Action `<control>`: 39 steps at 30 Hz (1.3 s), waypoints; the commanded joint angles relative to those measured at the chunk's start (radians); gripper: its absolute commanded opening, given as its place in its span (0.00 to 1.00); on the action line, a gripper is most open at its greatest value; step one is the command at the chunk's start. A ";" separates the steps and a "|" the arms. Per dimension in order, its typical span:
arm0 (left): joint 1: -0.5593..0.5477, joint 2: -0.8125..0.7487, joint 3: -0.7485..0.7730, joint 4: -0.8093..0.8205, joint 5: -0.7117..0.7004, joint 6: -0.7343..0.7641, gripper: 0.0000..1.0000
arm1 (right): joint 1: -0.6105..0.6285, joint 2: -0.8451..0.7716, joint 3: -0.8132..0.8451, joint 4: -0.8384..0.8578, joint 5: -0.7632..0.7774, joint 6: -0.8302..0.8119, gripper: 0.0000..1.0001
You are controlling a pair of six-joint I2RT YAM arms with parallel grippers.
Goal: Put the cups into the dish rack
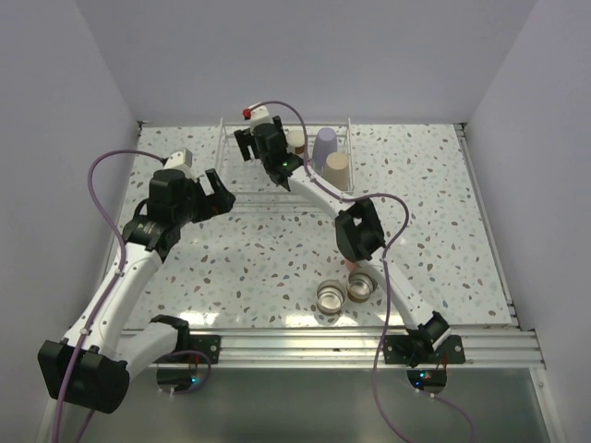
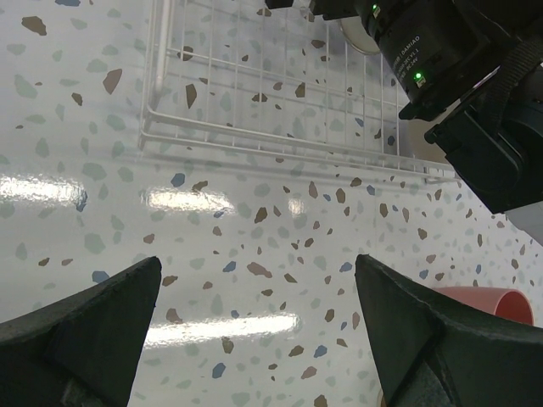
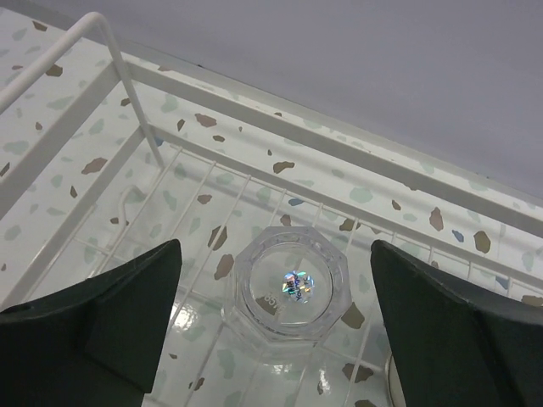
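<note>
The white wire dish rack [image 1: 242,185] stands at the back centre. In it are a lavender cup [image 1: 325,145], a beige cup [image 1: 336,169] and a tan-based cup [image 1: 295,140]. My right gripper [image 1: 254,143] is open inside the rack. In the right wrist view a clear cup [image 3: 288,284] stands upside down on the rack floor [image 3: 93,25] between the spread fingers [image 3: 110,314], untouched. Two silvery-rimmed cups [image 1: 331,297] [image 1: 360,288] stand on the table near the front. A red-pink cup [image 1: 354,266] lies half hidden under my right arm. My left gripper [image 1: 217,194] is open and empty, left of the rack.
In the left wrist view the rack's front rail [image 2: 254,153] lies ahead, my right arm [image 2: 458,68] crosses at the upper right, and the red-pink cup [image 2: 484,305] shows at the lower right. A metal rail [image 1: 369,346] runs along the table's near edge.
</note>
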 commanded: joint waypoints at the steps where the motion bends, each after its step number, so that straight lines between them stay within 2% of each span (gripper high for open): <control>1: 0.005 -0.007 0.024 0.010 -0.012 0.029 1.00 | -0.002 -0.028 -0.003 0.016 -0.028 -0.011 0.98; 6: 0.005 -0.011 0.024 0.013 -0.007 0.029 1.00 | -0.002 -0.060 0.006 -0.035 -0.052 0.006 0.98; 13: 0.005 -0.005 0.032 0.032 -0.003 0.018 1.00 | -0.001 -0.161 0.037 -0.082 -0.175 0.115 0.98; 19: 0.005 0.007 0.050 0.055 0.003 0.024 1.00 | 0.010 -0.313 0.041 -0.136 -0.235 0.175 0.98; 22: -0.001 0.024 0.053 0.093 0.080 0.041 1.00 | 0.009 -0.431 0.000 -0.170 -0.239 0.186 0.98; 24: -0.021 0.042 0.058 0.104 0.099 0.044 1.00 | 0.007 -0.541 -0.079 -0.201 -0.218 0.186 0.98; 29: -0.236 0.114 0.090 0.125 -0.001 0.063 1.00 | 0.007 -0.816 -0.368 -0.227 -0.138 0.140 0.98; 30: -0.263 0.157 0.096 0.128 0.000 0.066 1.00 | 0.009 -0.862 -0.479 -0.233 -0.123 0.134 0.98; 31: -0.317 0.179 0.110 0.136 0.000 0.069 1.00 | 0.005 -0.958 -0.532 -0.236 -0.076 0.129 0.98; 33: -0.372 0.252 0.128 0.141 -0.009 0.090 1.00 | 0.001 -1.044 -0.674 -0.254 -0.043 0.117 0.98; 37: -0.500 0.398 0.237 0.142 -0.004 0.135 1.00 | -0.025 -1.317 -0.908 -0.291 -0.003 0.131 0.98; 39: -0.536 0.487 0.308 0.145 0.019 0.147 0.99 | -0.033 -1.403 -1.025 -0.319 0.044 0.155 0.98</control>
